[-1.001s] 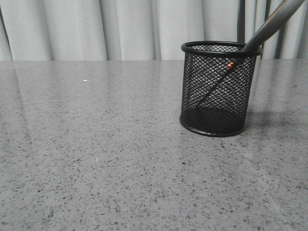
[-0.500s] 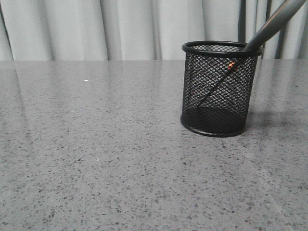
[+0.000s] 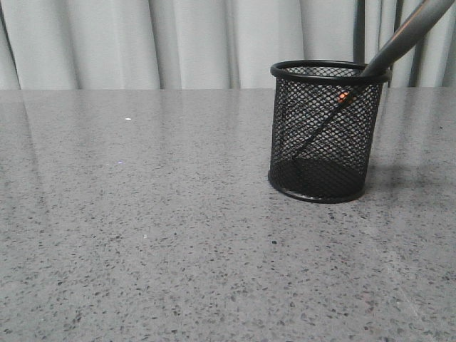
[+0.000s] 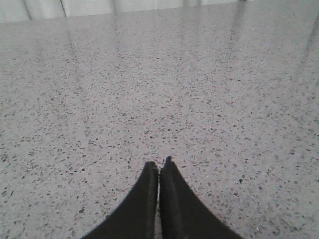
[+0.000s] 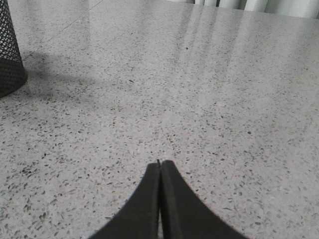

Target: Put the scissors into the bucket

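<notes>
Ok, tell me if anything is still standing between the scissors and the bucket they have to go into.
Nothing visible does. The dark grey-handled scissors already stand inside the black wire-mesh cylindrical bucket, blades slanting down to its base and a handle leaning out over the rim. Both grippers sit apart from it, shut and empty: left, right.

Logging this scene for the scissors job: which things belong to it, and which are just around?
Job:
- scissors, leaning inside the bucket
- bucket, upright on the table

Not part of it:
- table
- curtain behind

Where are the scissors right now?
In the front view, the scissors stand tilted inside the bucket at table right, blades down and a handle leaning over its right rim.
</notes>
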Motion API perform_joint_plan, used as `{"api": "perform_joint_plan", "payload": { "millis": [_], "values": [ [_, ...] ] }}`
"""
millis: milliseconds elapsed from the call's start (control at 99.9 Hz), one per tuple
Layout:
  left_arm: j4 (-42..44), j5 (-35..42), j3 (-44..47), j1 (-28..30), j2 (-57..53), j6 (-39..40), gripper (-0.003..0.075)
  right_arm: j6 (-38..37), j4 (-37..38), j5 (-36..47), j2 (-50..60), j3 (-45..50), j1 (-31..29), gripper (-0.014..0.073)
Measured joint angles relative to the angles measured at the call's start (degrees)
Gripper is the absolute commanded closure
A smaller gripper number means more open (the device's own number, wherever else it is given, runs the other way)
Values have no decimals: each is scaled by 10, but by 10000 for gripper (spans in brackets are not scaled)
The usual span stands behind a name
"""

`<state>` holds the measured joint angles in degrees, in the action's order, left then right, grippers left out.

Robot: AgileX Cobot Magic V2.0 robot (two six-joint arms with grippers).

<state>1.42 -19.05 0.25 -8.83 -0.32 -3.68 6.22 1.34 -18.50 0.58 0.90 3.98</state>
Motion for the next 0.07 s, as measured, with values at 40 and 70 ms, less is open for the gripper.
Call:
{"api": "perform_joint_plan", "payload": {
  "millis": [40, 70],
  "values": [
    [0, 0, 0, 0, 0, 0, 740, 0, 0, 0, 0, 0, 0, 654],
    [0, 0, 0, 0, 0, 0, 740, 0, 0, 0, 0, 0, 0, 654]
  ]
}}
